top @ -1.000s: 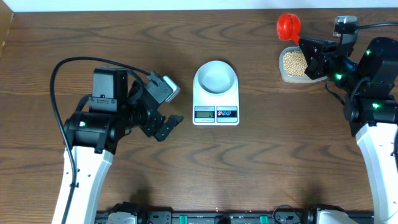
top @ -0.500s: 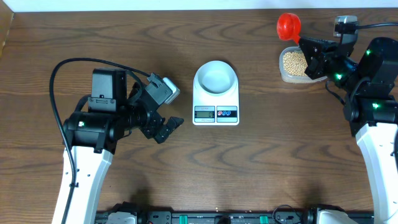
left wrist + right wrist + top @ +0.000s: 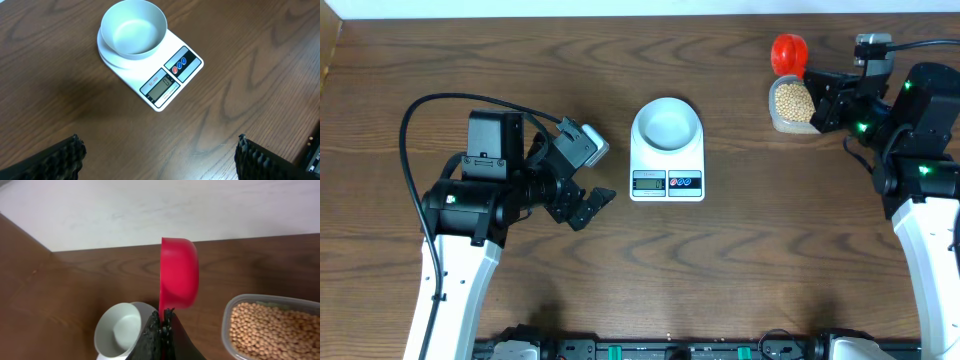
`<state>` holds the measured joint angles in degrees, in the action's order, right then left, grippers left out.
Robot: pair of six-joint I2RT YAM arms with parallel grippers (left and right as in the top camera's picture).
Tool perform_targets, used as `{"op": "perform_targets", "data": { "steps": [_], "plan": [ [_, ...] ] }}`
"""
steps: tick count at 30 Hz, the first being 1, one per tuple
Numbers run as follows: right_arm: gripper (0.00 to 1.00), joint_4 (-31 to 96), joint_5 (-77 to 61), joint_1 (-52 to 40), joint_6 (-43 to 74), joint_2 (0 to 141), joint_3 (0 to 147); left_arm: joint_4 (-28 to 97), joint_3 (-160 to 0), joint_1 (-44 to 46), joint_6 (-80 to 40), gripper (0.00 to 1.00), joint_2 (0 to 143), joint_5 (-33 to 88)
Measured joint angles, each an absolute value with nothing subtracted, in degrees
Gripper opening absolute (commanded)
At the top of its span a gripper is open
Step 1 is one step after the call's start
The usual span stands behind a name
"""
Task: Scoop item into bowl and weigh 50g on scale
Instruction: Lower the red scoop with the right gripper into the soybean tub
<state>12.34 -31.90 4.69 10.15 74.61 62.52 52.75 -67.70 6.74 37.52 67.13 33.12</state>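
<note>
Clear plastic tub [image 3: 772,106] on wood table [image 3: 770,250], red scoop [image 3: 787,50] held up in right gripper nr it.

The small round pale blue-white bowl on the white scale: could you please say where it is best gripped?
Probably by its rim, from straight above, one finger inside the wall, one outside: the bowl stands upright and empty on the scale.

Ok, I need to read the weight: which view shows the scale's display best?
Left wrist: the scale's display is large and unobstructed. Overhead shows it tiny; in the right wrist view it's out of sight.
</note>
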Motion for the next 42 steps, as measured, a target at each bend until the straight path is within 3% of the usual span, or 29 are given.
{"op": "perform_targets", "data": {
  "steps": [27,38,42],
  "plan": [
    [0.01,10.39,-22.00,4.60,9.76,74.61,62.52,52.75,-67.70,6.74,37.52,0.98,67.13,33.10],
    [0.01,33.63,-10.63,1.37,4.36,74.61,70.32,52.80,-67.70,6.74,37.52,0.98,67.13,33.12],
    [0.01,36.60,-5.23,0.08,2.59,74.37,73.52,52.77,-67.70,6.74,37.52,0.98,67.13,33.12]
  ]
}}
